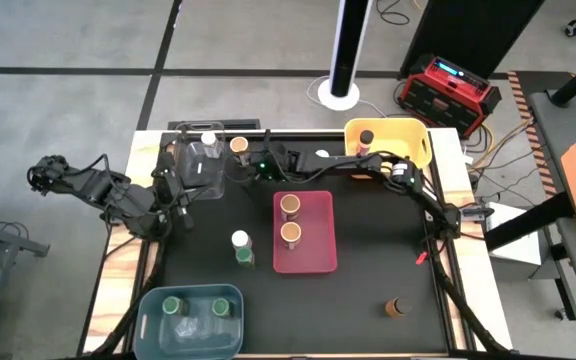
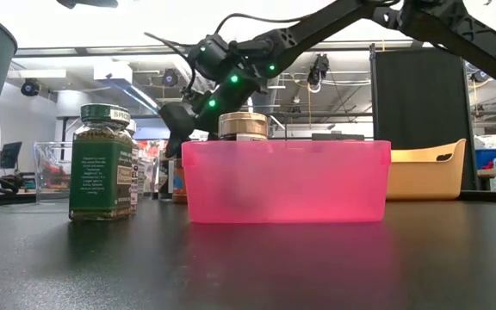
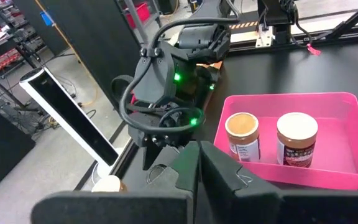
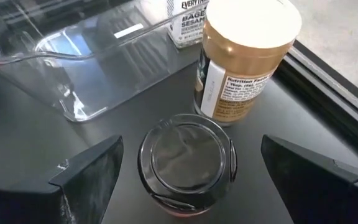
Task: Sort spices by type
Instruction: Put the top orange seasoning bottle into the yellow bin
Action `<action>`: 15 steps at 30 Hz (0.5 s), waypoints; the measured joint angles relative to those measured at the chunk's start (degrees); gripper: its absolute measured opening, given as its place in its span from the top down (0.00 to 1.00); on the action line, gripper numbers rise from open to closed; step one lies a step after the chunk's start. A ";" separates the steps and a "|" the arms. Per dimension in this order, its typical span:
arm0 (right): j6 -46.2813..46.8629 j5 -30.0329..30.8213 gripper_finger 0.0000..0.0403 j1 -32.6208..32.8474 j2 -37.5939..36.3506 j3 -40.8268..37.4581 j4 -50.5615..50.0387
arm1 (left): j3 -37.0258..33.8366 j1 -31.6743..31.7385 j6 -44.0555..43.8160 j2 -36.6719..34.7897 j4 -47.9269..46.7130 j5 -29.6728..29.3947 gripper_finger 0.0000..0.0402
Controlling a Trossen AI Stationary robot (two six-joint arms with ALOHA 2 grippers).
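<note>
My right gripper [image 4: 185, 171] is open above a small jar with a dark lid [image 4: 186, 160], one finger on each side and neither touching it. The jar stands on the black table top at the far left. Next to it stands a jar with an orange lid [image 4: 248, 53], which also shows in the high view [image 1: 238, 147]. In the high view my right gripper [image 1: 249, 166] reaches in along the far edge. My left gripper [image 1: 182, 200] waits at the table's left side, shut and empty, and its fingers [image 3: 194, 171] point toward the right arm.
A clear bin [image 1: 200, 165] holds a white-lidded jar [image 1: 208, 140]. A pink bin [image 1: 320, 255] holds two orange-lidded jars [image 1: 289, 206]. A yellow bin [image 1: 408, 133] holds a dark-lidded jar. A blue bin [image 1: 158, 300] holds green-lidded jars. A white-lidded [image 1: 239, 240], a green-lidded [image 1: 244, 256] and a brown jar [image 1: 398, 307] stand loose.
</note>
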 joint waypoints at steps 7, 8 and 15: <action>0.02 0.05 0.11 -0.10 0.00 0.02 0.02 | 0.00 0.00 -0.01 0.00 0.00 0.00 1.00; 0.04 0.06 0.12 -0.13 0.00 0.02 0.05 | 0.00 0.00 0.00 0.00 0.00 0.00 1.00; 0.04 0.04 0.27 -0.20 0.00 0.02 0.03 | 0.00 0.00 -0.02 0.00 0.00 0.00 1.00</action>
